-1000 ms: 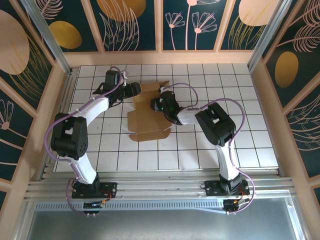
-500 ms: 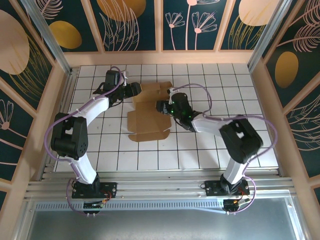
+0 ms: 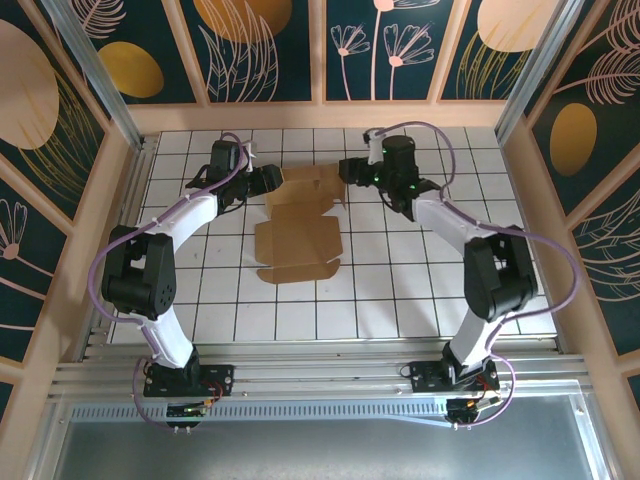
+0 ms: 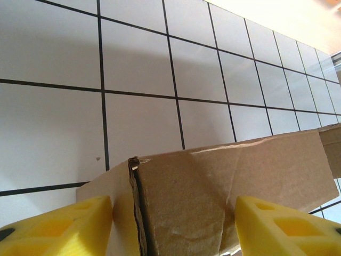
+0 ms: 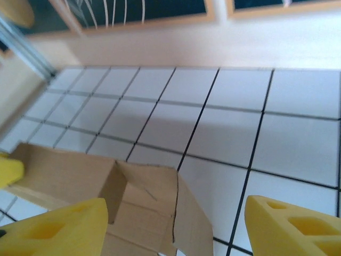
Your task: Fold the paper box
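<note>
The paper box (image 3: 298,238) is a brown die-cut sheet lying mostly flat on the tiled table, with its far end (image 3: 312,182) partly folded up. My left gripper (image 3: 266,180) is at the far left corner of that raised end. In the left wrist view its yellow fingers (image 4: 58,226) stand wide apart with a creased cardboard wall (image 4: 186,197) spanning the gap. My right gripper (image 3: 347,170) hovers just off the far right corner, open. Between its yellow fingers (image 5: 53,229) nothing is held, and the raised flaps (image 5: 144,200) lie below and to the left.
The white tiled table (image 3: 420,280) is ringed by wooden walls, with the back wall (image 3: 330,115) close behind both grippers. The arm bases (image 3: 185,380) stand on the metal rail at the near edge.
My right gripper has let go over the middle of the sheet, opened, and swung out to the far right. The left gripper has stayed put.
</note>
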